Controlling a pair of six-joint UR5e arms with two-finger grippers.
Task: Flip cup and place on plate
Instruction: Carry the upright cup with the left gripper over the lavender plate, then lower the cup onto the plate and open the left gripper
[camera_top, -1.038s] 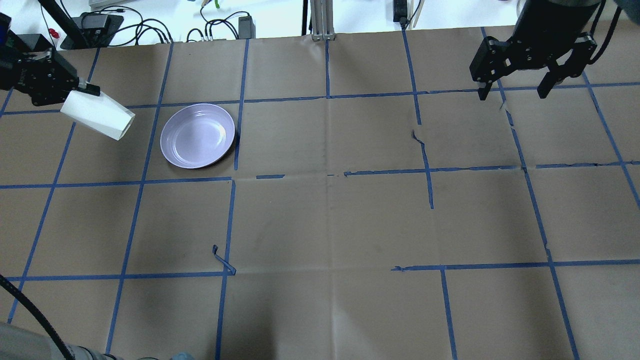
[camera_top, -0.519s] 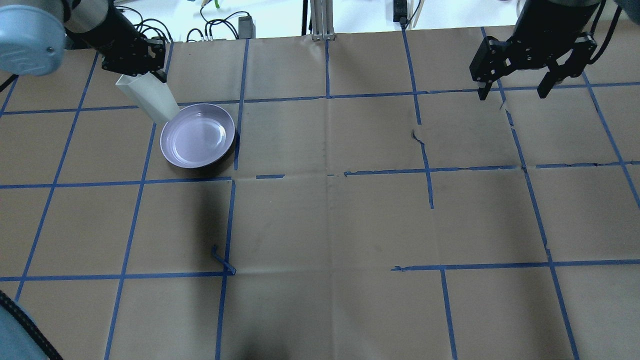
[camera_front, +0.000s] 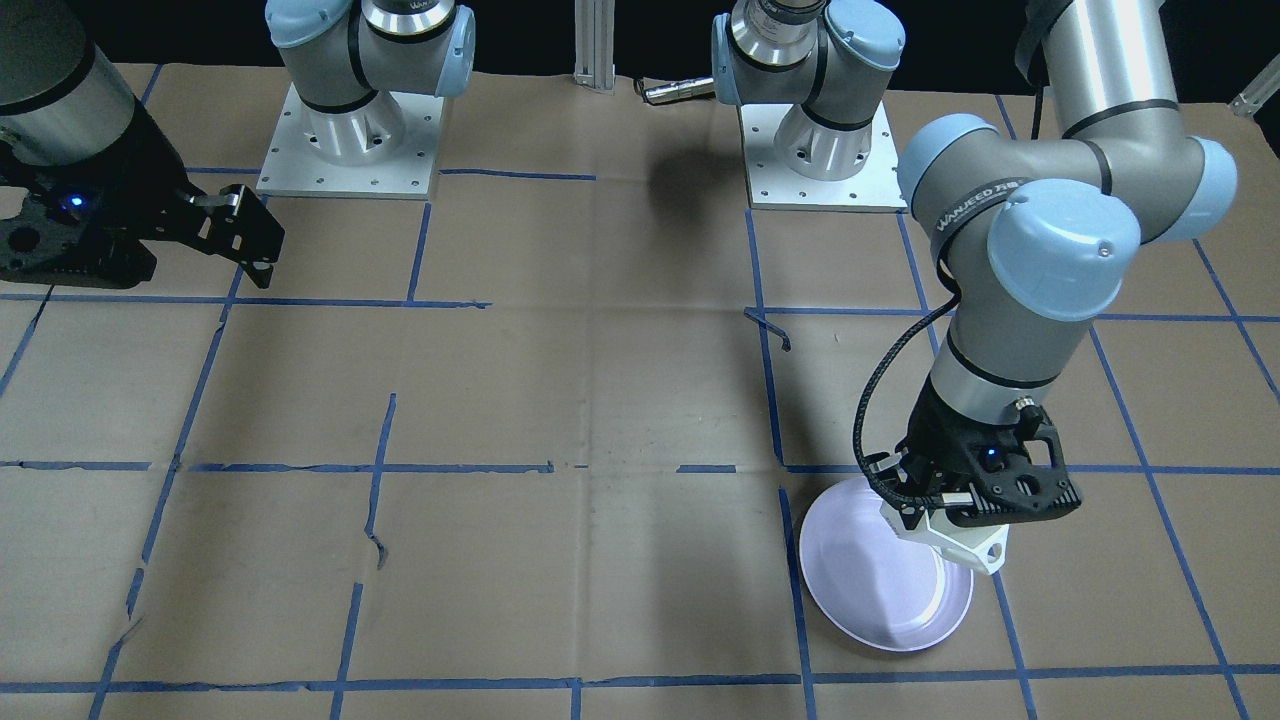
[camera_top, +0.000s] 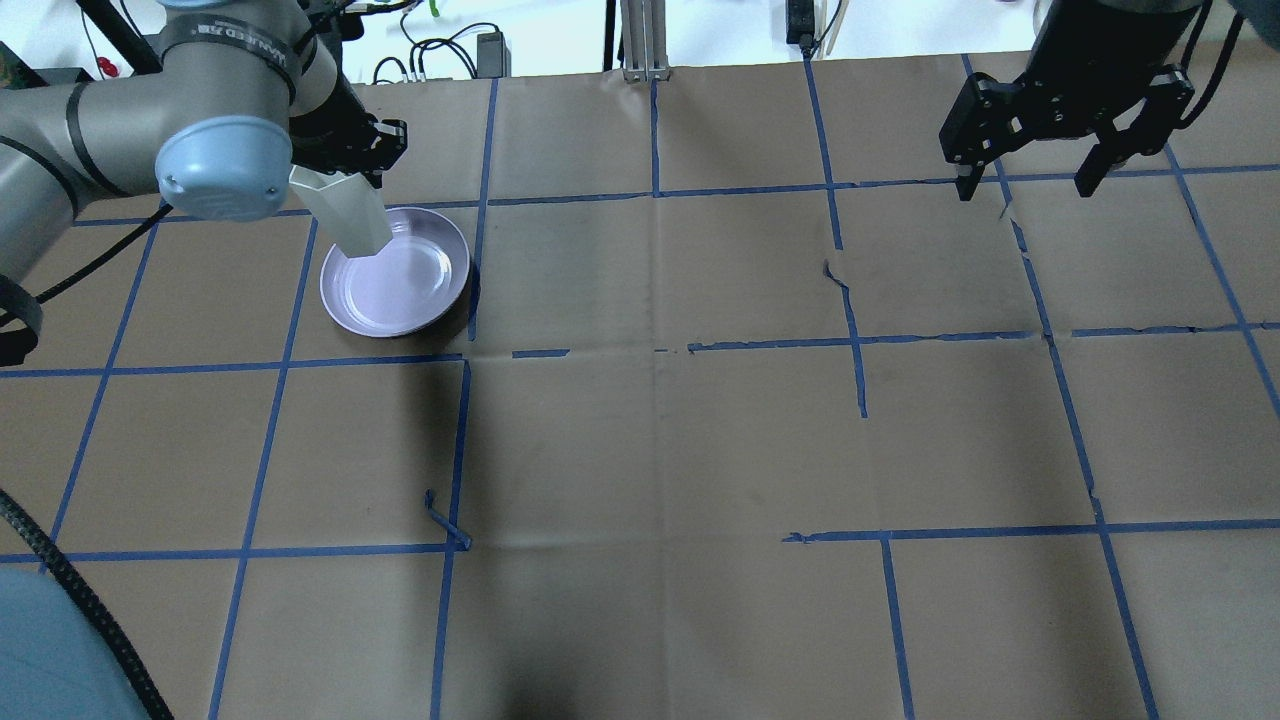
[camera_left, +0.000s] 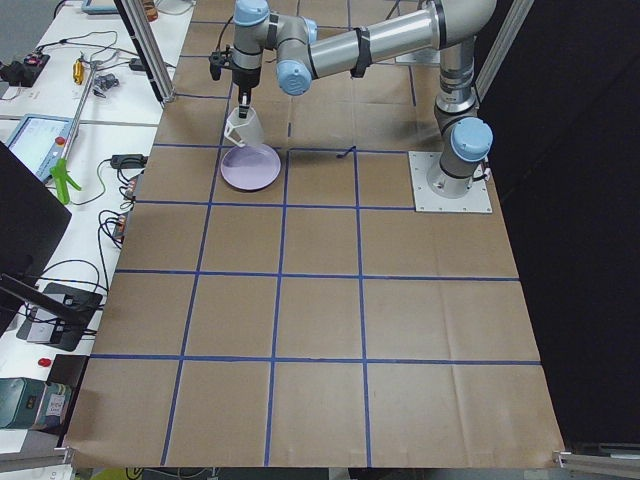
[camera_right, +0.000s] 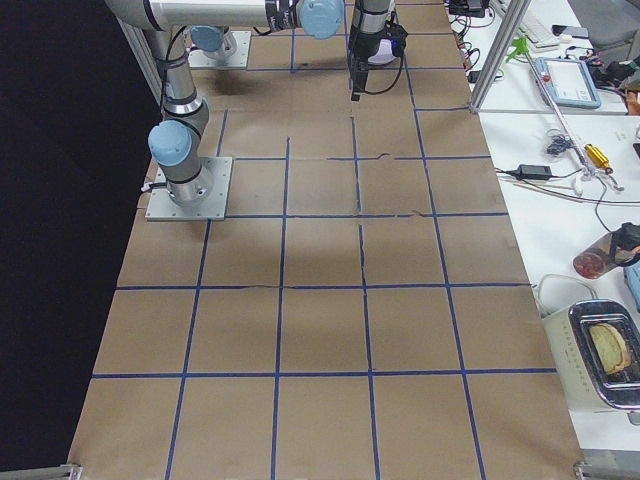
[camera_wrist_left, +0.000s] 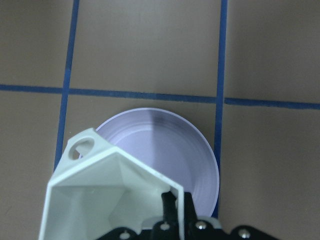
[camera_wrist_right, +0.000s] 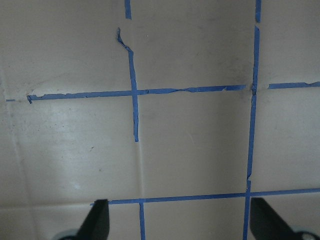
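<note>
The white faceted cup (camera_top: 348, 212) hangs from my left gripper (camera_top: 345, 168), which is shut on its rim. The cup is mouth up and a little tilted, with its narrower base over the far left rim of the lavender plate (camera_top: 420, 290). The base does not touch the plate. The left wrist view looks into the open cup (camera_wrist_left: 100, 200), with its handle (camera_wrist_left: 80, 147) at the upper left and the plate (camera_wrist_left: 185, 145) below. In the front view, cup (camera_front: 955, 545) and plate (camera_front: 870, 590) are at the lower right. My right gripper (camera_top: 1027, 187) is open and empty, far right.
The table is covered in brown paper with a grid of blue tape (camera_top: 850, 340). A loose curl of tape (camera_top: 445, 525) sticks up in front of the plate. Cables and power bricks (camera_top: 440, 55) lie beyond the far edge.
My left arm has swung the cup from left of the plate to over its far left rim, turning it from lying sideways to mouth up. The right arm has not moved.
</note>
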